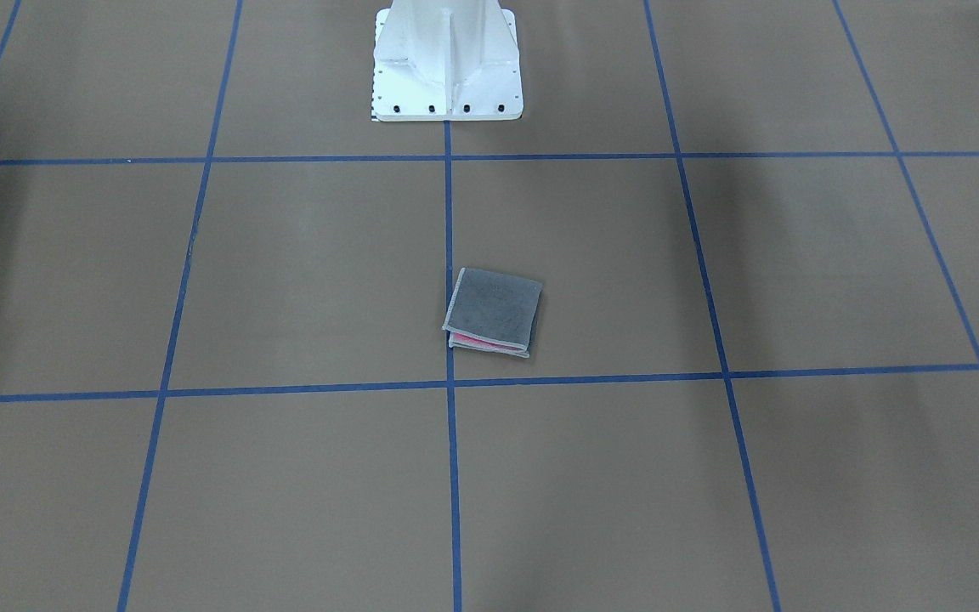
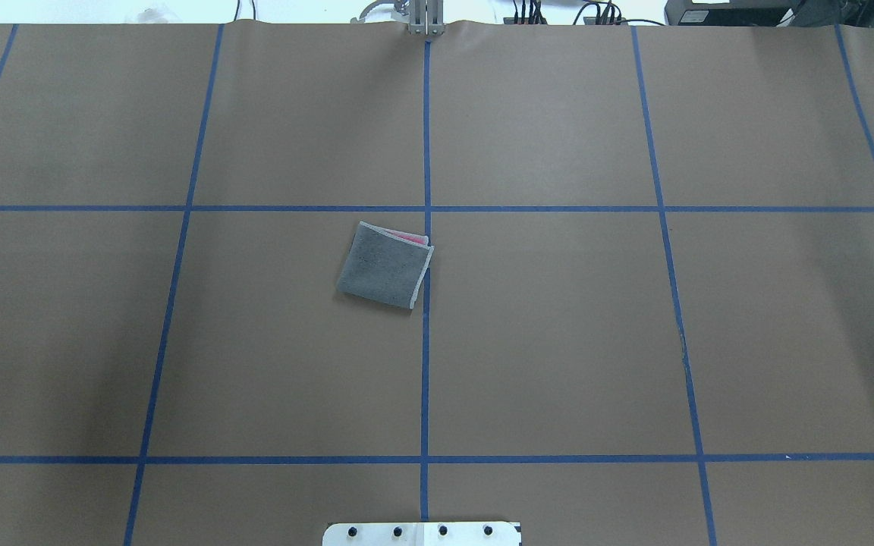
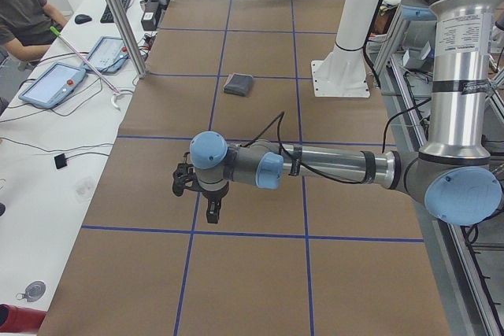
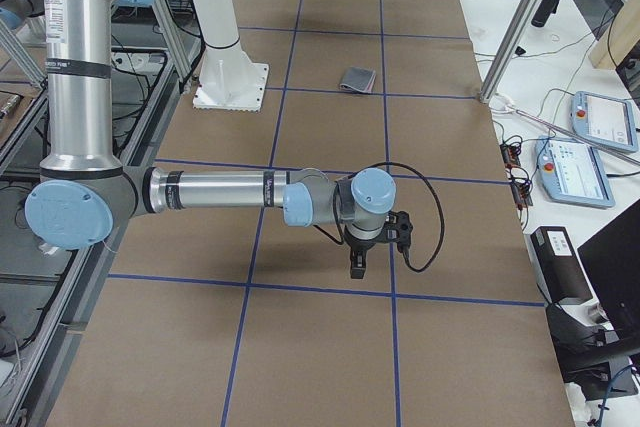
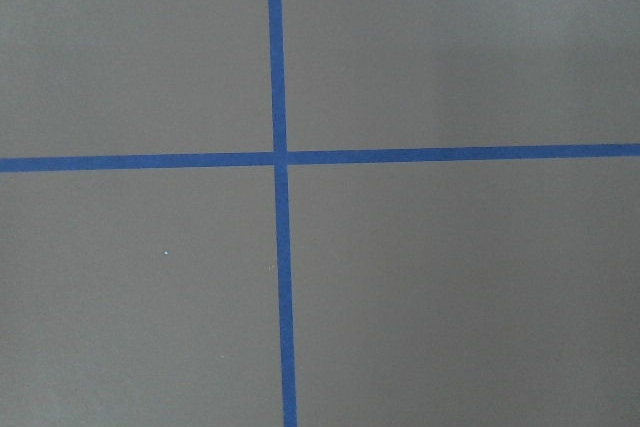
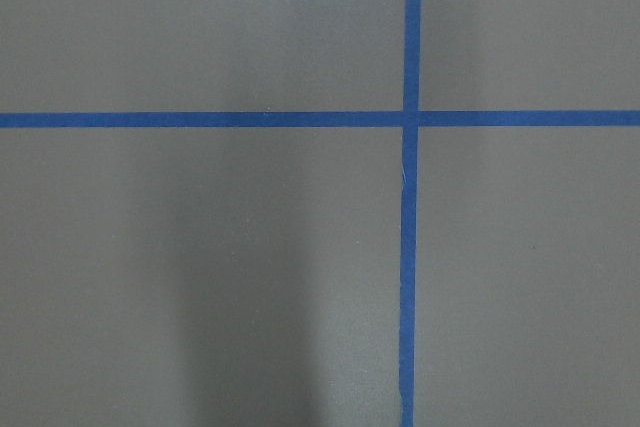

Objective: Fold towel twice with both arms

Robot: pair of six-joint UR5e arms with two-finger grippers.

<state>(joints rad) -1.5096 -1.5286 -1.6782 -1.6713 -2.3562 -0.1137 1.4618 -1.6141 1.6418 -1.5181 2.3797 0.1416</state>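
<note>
The towel (image 1: 494,310) lies folded into a small square near the table's middle, dark grey face up, with a strip of pink showing at one edge (image 2: 384,265). It also appears far off in both side views (image 3: 239,84) (image 4: 357,80). My left gripper (image 3: 213,212) hangs over the table well away from the towel, pointing down; I cannot tell whether it is open or shut. My right gripper (image 4: 357,265) hangs likewise at the opposite end, its state also unclear. Both wrist views show only brown table with blue tape lines.
The white pedestal base (image 1: 447,68) stands at the robot's side of the table. A person (image 3: 24,13) sits at a side desk with teach pendants (image 3: 51,84) (image 4: 575,169). Aluminium posts (image 3: 118,17) (image 4: 520,27) rise at the table's edge.
</note>
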